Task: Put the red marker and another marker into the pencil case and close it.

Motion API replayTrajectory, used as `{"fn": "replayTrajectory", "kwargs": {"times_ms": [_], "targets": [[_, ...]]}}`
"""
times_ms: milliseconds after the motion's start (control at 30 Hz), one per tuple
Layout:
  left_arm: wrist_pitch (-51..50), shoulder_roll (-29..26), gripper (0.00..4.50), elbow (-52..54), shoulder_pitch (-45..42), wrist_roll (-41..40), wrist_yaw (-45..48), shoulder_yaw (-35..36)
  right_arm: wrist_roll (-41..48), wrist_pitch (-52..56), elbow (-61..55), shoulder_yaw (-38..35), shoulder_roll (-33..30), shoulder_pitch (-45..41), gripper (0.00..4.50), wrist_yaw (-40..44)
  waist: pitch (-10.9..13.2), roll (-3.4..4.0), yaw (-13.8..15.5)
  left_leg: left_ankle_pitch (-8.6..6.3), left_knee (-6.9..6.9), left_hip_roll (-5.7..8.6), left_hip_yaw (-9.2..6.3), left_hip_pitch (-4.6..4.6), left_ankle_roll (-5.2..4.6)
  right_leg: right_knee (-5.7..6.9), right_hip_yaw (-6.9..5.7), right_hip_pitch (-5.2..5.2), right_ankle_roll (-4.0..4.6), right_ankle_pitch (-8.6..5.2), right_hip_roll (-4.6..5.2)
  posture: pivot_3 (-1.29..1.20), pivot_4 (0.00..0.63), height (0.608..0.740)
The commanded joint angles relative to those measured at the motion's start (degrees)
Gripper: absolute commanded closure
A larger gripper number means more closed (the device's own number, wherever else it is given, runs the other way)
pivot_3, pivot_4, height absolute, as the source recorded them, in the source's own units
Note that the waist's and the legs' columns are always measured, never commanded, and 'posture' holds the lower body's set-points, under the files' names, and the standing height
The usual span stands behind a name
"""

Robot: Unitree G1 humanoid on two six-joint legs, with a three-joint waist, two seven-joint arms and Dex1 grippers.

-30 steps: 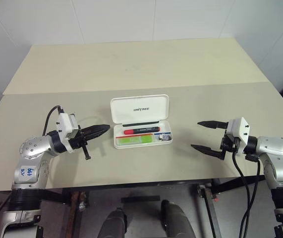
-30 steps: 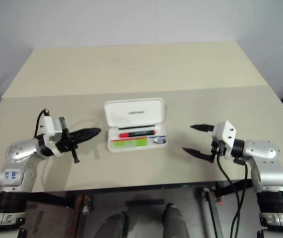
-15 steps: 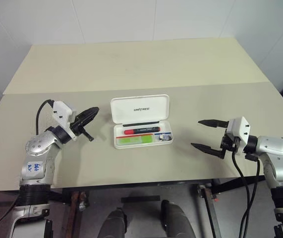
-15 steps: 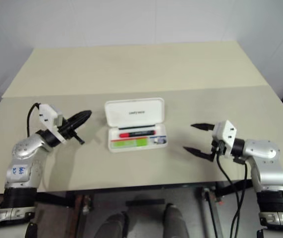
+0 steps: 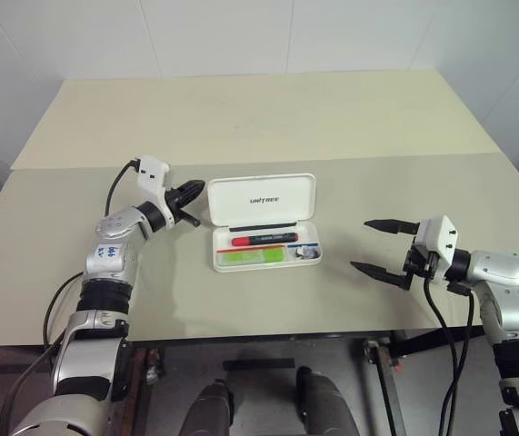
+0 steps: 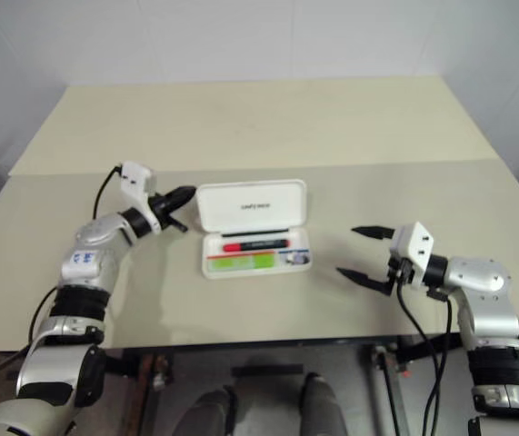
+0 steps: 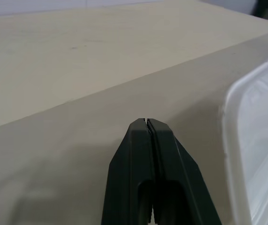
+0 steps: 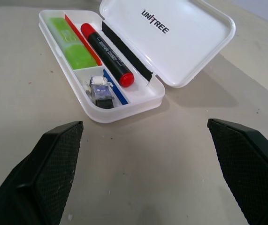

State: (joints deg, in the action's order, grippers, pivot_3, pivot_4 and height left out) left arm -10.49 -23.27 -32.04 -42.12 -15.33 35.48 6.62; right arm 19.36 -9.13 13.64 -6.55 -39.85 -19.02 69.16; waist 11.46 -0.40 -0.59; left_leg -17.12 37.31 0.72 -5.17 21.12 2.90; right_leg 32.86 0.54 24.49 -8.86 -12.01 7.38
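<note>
Both markers are lying in the case [image 5: 265,257], lid [image 5: 261,198] up. Your left claw [image 5: 195,192] is pinched shut, empty, just beside the lid's edge. Push the lid over gently (right claw [image 5: 379,246] is waiting wide).

Pencil case [image 7: 260,154] as landmark: in the left wrist view it's cut off at the frame edge, just the lid's rim and a fragment of lettering, blurred. Left gripper [image 7: 146,123] beside that rim, finger bases run out of frame. In the right wrist view, right gripper's fingers [image 8: 44,168] are cropped by the frame, tips in sight. Small grey block [image 8: 101,89] in the case's end compartment: can't tell what it is. Green marker [image 8: 70,44] partly hidden behind the thin red divider [image 8: 82,40].
</note>
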Motion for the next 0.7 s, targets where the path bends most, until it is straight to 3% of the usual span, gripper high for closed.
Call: {"fn": "replayTrajectory", "kwargs": {"times_ms": [33, 333, 700], "targets": [[3.53, -1.1, 4.44, 1.75, 0.39, -0.75, 6.64, -0.55, 0.58, -0.29, -3.81, -0.58, 0.22, 1.05, 0.0, -1.41, 0.0, -0.01, 0.15, 0.0, -0.01, -0.01, 0.0, 0.01, 0.0, 0.0, -0.01, 0.0, 0.0, 0.0, 0.0, 0.0, 0.15, 0.74], [8.86, -3.6, 4.44, 2.51, 1.48, -2.11, 17.83, -0.15, 0.91, 3.31, -9.8, 0.26, 0.83, 1.93, 0.0, -4.73, 0.0, -0.01, 0.43, 0.0, 0.06, -0.01, 0.03, 0.0, 0.01, 0.02, 0.0, 0.0, 0.01, 0.0, 0.0, 0.0, 0.15, 0.74], [20.74, -5.09, 4.44, 3.58, 1.11, 2.31, 31.13, -7.37, 1.33, 8.92, -16.29, 1.35, 1.32, 1.44, 0.0, -8.08, 0.0, -0.01, 0.51, -0.01, 0.05, 0.0, 0.02, 0.06, -0.02, 0.01, 0.0, 0.0, 0.01, 0.0, 0.01, 0.0, 0.15, 0.74]]}}
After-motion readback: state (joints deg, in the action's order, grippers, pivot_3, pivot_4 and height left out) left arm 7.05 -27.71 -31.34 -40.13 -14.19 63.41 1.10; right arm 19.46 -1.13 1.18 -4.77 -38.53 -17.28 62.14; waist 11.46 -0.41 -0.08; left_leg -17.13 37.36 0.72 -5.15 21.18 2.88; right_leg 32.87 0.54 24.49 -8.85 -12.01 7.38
